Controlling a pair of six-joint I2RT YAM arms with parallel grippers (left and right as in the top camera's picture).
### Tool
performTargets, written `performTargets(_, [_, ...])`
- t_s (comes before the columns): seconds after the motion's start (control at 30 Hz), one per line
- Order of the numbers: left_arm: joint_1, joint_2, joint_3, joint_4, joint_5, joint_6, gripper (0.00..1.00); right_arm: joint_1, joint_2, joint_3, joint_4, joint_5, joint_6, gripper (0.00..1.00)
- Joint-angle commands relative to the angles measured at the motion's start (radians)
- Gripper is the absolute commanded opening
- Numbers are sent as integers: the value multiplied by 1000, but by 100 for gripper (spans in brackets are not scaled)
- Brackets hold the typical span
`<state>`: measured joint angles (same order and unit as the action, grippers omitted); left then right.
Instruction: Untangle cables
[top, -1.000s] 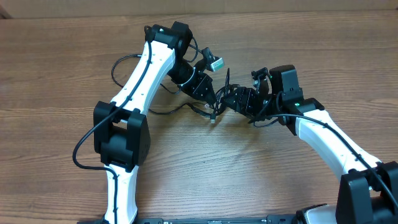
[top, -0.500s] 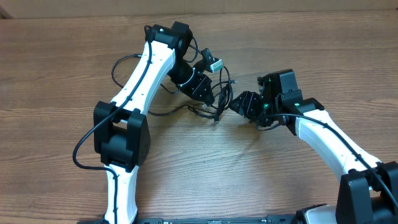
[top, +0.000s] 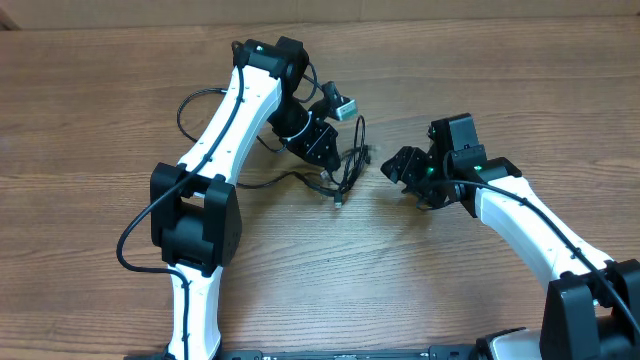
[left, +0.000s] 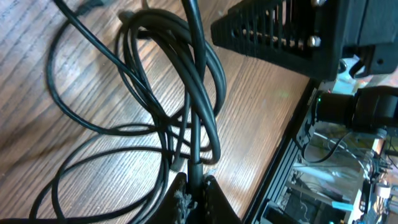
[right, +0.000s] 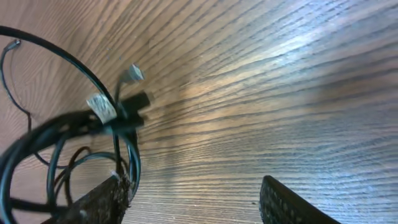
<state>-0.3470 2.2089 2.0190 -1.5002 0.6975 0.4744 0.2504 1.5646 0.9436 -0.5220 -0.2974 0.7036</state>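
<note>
Only the left wrist view shows the left end effector (left: 194, 191) pinching the cables (left: 200, 106) looped ahead of it; overhead, the right end effector (top: 396, 167) gapes empty just beside them.

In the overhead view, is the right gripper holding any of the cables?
No, the right gripper is open and apart from the cables, with a strip of bare table between them.

Black cables (left: 194, 140), brown wood-grain table (top: 100, 120)
</note>
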Motion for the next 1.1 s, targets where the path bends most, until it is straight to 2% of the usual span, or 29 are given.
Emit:
performTargets(0.0, [-3, -8, 20, -7, 10, 47, 4, 3, 3, 23, -8, 24, 7, 66])
performTargets(0.13, [-13, -8, 20, -10, 21, 60, 5, 3, 3, 23, 26, -37, 1, 67])
performTargets(0.3, [-61, -8, 20, -11, 89, 119, 5, 5, 3, 23, 160, -292, -47, 68])
performTargets(0.43, [-108, -8, 20, 2, 79, 126, 5, 10, 3, 23, 192, -341, -50, 68])
performTargets(0.6, [-150, -8, 20, 32, 3, 116, 4, 12, 3, 23, 161, -333, -50, 68])
performTargets(0.77, [-151, -8, 20, 63, -144, 26, 8, 12, 3, 23, 138, -333, -77, 67])
performTargets(0.9, [-149, -8, 20, 91, -309, -75, 22, 12, 3, 23, 97, -333, -84, 67])
performTargets(1.07, [-149, -8, 20, 112, -304, -98, 25, 12, 3, 23, 74, -332, -110, 67])
